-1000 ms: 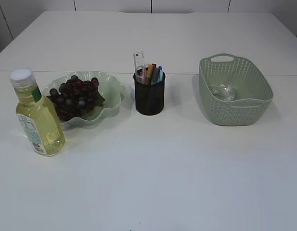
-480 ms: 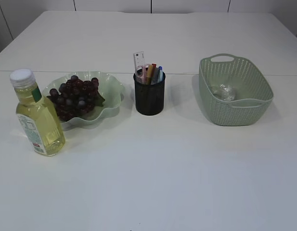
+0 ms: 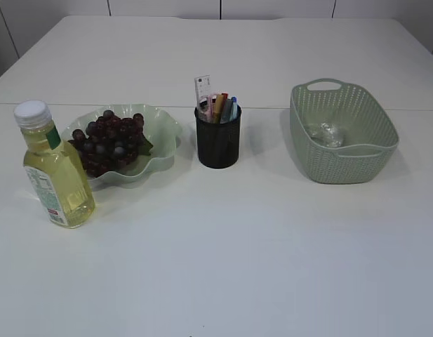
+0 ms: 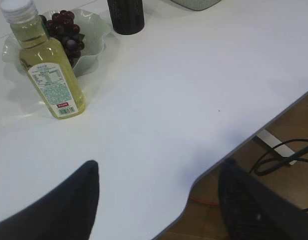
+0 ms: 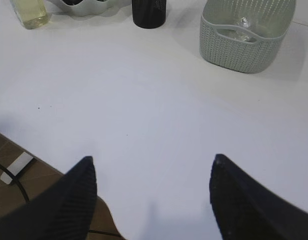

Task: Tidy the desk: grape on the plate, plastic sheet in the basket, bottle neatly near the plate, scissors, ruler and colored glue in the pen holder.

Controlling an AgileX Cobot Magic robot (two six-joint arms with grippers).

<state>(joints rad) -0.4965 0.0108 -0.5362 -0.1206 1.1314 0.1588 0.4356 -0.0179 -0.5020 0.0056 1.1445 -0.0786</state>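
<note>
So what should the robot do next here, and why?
Probably nothing but stay parked: the grapes sit on the plate, the plastic sheet in the basket, the bottle beside the plate, and the pen holder is filled.

Scissors (image 3: 204, 105) (hidden in holder (image 3: 217, 144))

Only fingers are showing. The left gripper (image 4: 158, 200) is showing two dark, near-black fingers (image 4: 69, 205) with rounded tips and a faint ribbed texture. The right gripper (image 5: 151, 195) is showing the same: two black, finely ribbed fingers (image 5: 243, 200), blunt at the ends.
</note>
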